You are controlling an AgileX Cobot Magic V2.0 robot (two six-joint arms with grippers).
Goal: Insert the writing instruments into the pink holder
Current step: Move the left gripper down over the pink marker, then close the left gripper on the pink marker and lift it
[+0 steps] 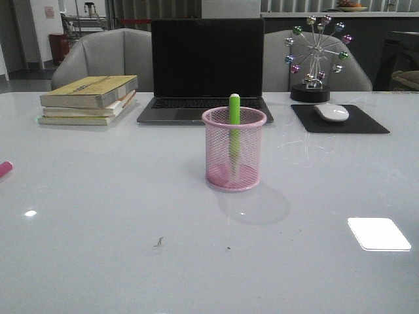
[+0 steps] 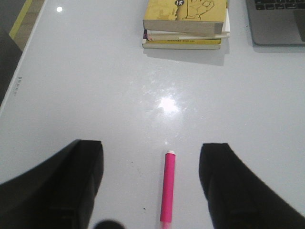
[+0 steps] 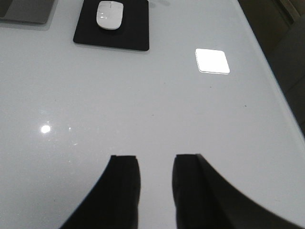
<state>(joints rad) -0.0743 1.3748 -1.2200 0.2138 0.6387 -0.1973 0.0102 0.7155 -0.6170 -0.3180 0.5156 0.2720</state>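
We see a wide, glossy white worktop point(image 1: 98, 229) carrying everything. At its far edge sits an open laptop point(image 1: 207, 69) with a dark screen, and to the left of it a stack of books point(image 1: 88, 99) with a yellow cover on top. To the right of the laptop lies a black mouse pad point(image 1: 366, 123) with a white mouse point(image 1: 331, 112) on it, and just behind the pad stands a small ferris-wheel ornament point(image 1: 318, 59) with coloured balls.

In the middle of the worktop, in front of the laptop, stands the pink holder point(image 1: 234, 157), upright. The green pen point(image 1: 234, 127) stands inside it, its top poking above the rim.

The pink pen point(image 2: 167, 185) lies flat on the worktop far out to the left, only its tip showing at the left edge of the front view. In the left wrist view we find it lying between the two dark fingers of the left claw point(image 2: 155, 191); this claw is spread wide, its fingers well apart from the pen on both sides, gripping nothing.

Our right claw point(image 3: 155, 191) hangs over bare worktop, its fingers parted by a narrow gap, with nothing between them.
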